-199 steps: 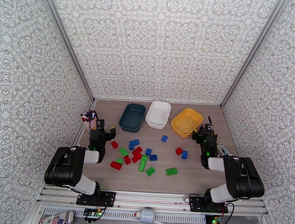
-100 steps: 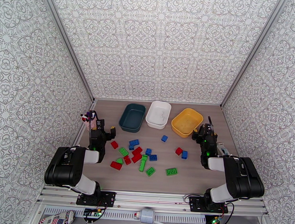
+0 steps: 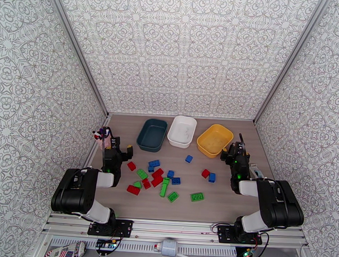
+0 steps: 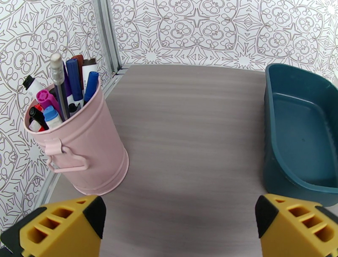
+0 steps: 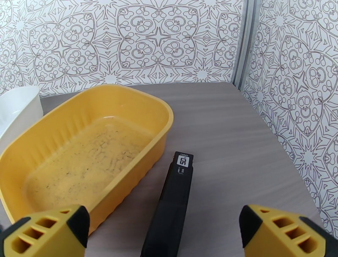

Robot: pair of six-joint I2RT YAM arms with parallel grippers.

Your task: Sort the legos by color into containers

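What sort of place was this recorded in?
Probably a lab robot test cell, not a home: patterned panels enclose a table, two robot arms are bolted to an aluminium rail at its near edge, and coloured bricks and trays are laid out as props.

Walls (image 3: pixel 182 50) papered in a grey-on-white ornamental pattern enclose a grey wood-grain surface (image 3: pixel 225 200) on three sides. Metal posts (image 3: pixel 81 54) mark the far corners; a metal rail (image 3: pixel 182 235) runs along the near edge.
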